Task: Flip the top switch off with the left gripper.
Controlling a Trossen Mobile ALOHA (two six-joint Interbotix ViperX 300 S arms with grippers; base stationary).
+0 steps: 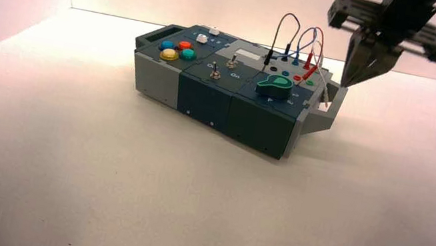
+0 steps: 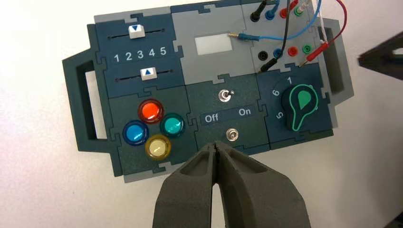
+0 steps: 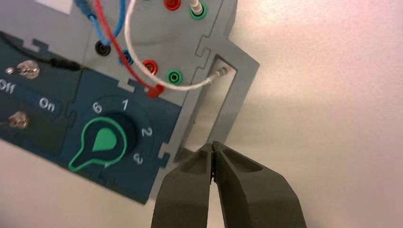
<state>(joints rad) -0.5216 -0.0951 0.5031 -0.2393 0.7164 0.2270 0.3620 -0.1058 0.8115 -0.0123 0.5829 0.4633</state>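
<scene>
Both grippers hang above the box (image 1: 207, 94) with fingertips pressed together: left gripper (image 2: 216, 147) raised, short of the top switch (image 2: 225, 96); right gripper (image 3: 212, 148) over the handle (image 3: 228, 109)

Left gripper (image 2: 216, 148) and right gripper (image 3: 213, 148): matte black, tapered wedge fingers; right carries a flat slotted crossbar.

Right gripper (image 3: 213, 148), jaws closed, above box handle (image 3: 228, 102).

- Open air above the top switch (image 2: 226, 95); bare panel all round it.
- Arched wires (image 1: 299, 32) crowd the box's right rear.
- The green knob (image 2: 301, 106) rises just beside the switches.
</scene>
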